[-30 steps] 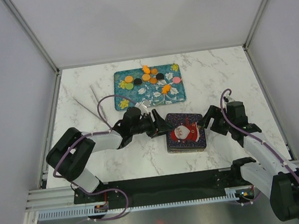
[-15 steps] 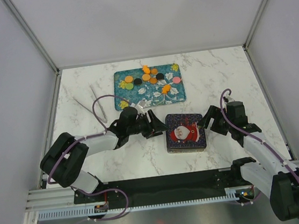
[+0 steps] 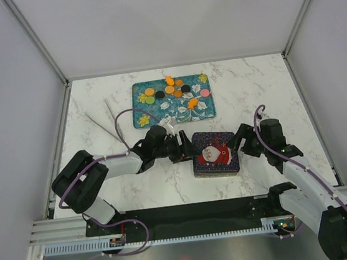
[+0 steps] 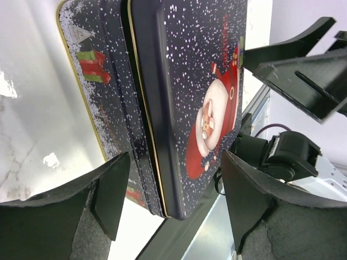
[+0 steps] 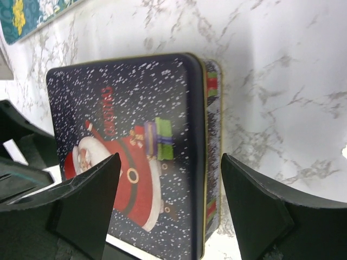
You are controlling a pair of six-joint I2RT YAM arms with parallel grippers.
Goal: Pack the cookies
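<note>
Left gripper (image 3: 185, 147) is spread wide and holds nothing; in the overhead view it sits against the left edge of the Christmas tin (image 3: 214, 153), at centre frame; whether it touches the tin cannot be determined. In the left wrist view the left gripper (image 4: 173, 162) has its jaws apart on either side of the tin (image 4: 190, 81), whose Santa lid is on. Right gripper (image 3: 242, 139) is likewise wide open and empty, just beside the right edge of the tin; the right wrist view shows the right gripper (image 5: 171, 162) spanning the tin (image 5: 135, 135). The cookies (image 3: 175, 91) lie on the teal floral tray (image 3: 143, 111) above centre, well apart from both grippers. Metal tongs (image 3: 107, 122) rest on the marble worktop (image 3: 250, 90), left of the tray.
</note>
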